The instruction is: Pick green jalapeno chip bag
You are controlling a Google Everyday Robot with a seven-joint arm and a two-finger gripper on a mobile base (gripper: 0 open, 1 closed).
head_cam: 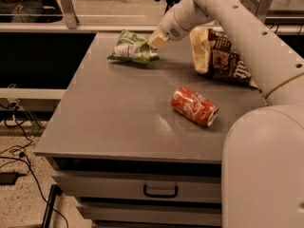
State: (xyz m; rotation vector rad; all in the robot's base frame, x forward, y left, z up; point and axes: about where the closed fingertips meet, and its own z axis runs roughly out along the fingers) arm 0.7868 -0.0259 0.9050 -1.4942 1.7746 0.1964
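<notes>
The green jalapeno chip bag (pixel 131 48), light green with a white panel, is at the far left part of the grey tabletop (pixel 118 113). My gripper (pixel 155 42) reaches in from the right, and its beige fingers (pixel 157 40) are closed on the bag's right end. The bag is tilted, with its gripped end raised and a shadow under it. The arm comes down from the upper right and hides part of the table's back edge.
A larger brown-and-yellow chip bag (pixel 219 56) lies at the back right, close to the arm. A red soda can (pixel 194 106) lies on its side mid-right. Below the front edge is a drawer with a handle (pixel 160 192). A rail runs behind the table.
</notes>
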